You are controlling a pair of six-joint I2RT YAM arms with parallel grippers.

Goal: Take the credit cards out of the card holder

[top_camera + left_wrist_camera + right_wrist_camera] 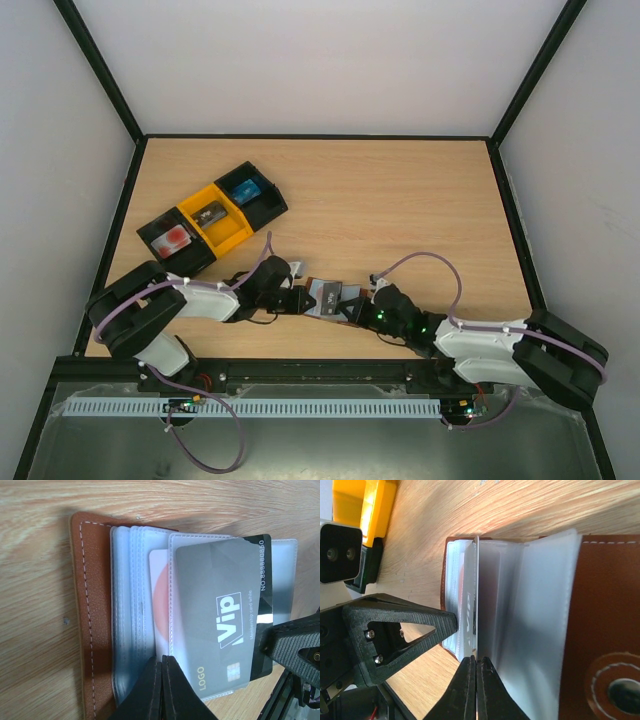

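The brown card holder lies open near the table's front edge, between my two grippers. In the left wrist view its cover and clear pockets show. One pocket holds a pale credit card with a red patch. A dark "VIP" card sticks partway out of the front pocket. My left gripper is shut on a pocket's edge. My right gripper is shut on the dark card's edge, which I see edge-on. From above, the left gripper and the right gripper face each other.
A row of three open trays sits at the back left: a black one with a red item, a yellow one with a dark item, and a black one with a blue item. A black frame borders the table.
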